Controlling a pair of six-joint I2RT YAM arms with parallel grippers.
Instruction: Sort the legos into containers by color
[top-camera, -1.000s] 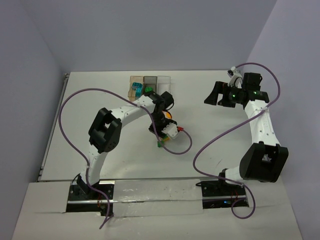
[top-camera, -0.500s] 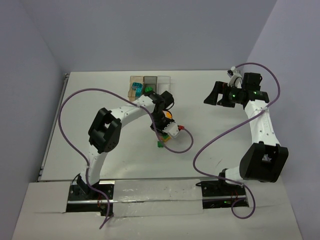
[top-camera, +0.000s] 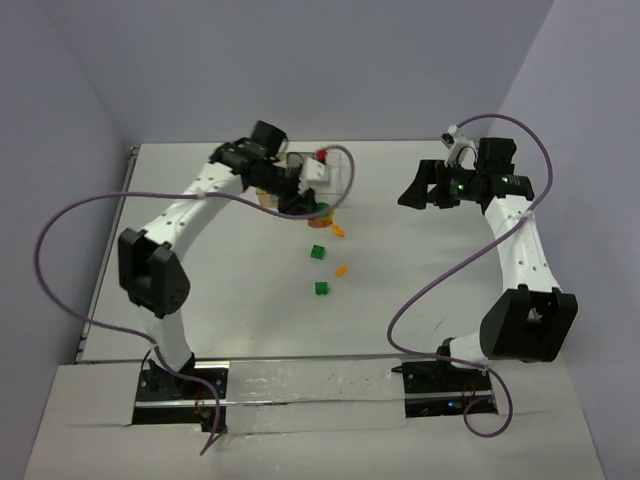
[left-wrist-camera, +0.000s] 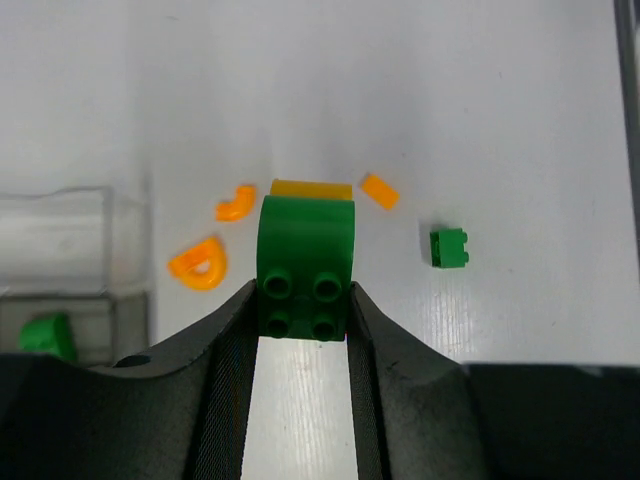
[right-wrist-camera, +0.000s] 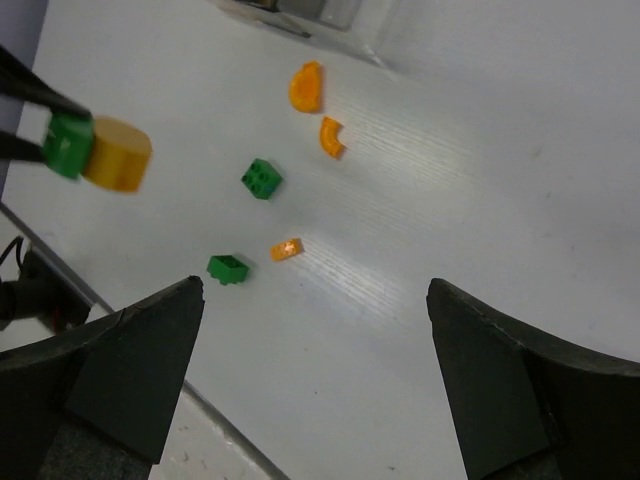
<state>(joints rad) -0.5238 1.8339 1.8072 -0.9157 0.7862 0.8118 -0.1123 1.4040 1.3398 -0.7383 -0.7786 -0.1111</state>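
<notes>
Gripping a green lego (left-wrist-camera: 305, 245), the left tool (left-wrist-camera: 303, 298) hovers at twelve o'clock on the desk (top-camera: 450, 310), while the right tool (right-wrist-camera: 315, 340) gapes wide at two.

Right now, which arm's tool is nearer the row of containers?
Left. The left tool, gripping a green lego, hovers beside the containers; the open right tool hangs far to their right.

I see white table (top-camera: 200, 300): containers (top-camera: 336, 172) at far edge, green legos (top-camera: 317, 251) and orange legos (top-camera: 341, 270) loose mid-table.
</notes>
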